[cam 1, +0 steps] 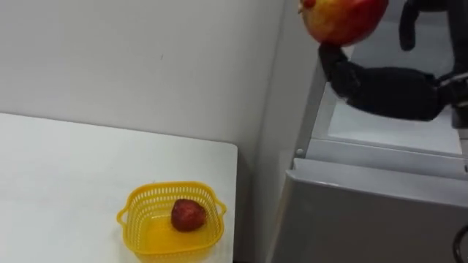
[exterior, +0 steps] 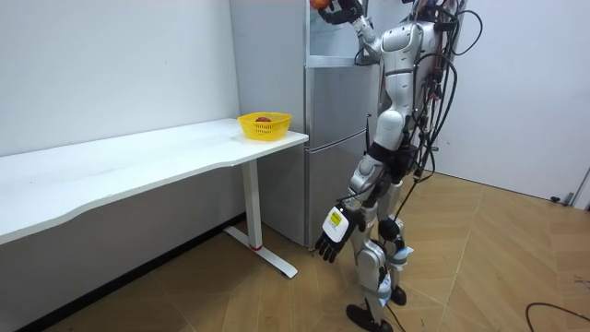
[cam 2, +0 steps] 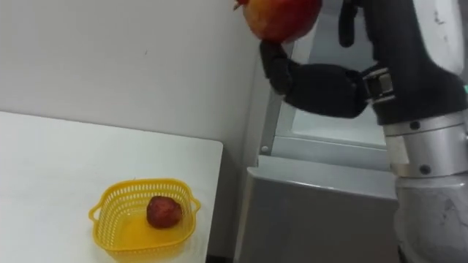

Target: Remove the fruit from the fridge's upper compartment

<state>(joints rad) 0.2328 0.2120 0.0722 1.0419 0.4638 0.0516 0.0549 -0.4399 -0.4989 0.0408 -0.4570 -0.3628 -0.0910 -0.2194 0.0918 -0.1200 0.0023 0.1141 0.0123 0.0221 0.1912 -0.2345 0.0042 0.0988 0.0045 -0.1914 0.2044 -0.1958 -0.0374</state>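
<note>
Fridge opening [cam 1: 398, 120]: red fruit [cam 1: 342, 18] gripped atop right robot hand [cam 1: 387, 91].

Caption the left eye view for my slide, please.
Right hand holds a red-yellow fruit by the upper fridge; a yellow basket on the table holds a red fruit.

White table [cam 1: 73, 168], yellow basket [cam 1: 129, 208], dark red fruit [cam 1: 188, 215], red-and-yellow fruit [cam 1: 344, 18], black right hand [cam 1: 387, 91], grey fridge [cam 1: 365, 212]
</note>
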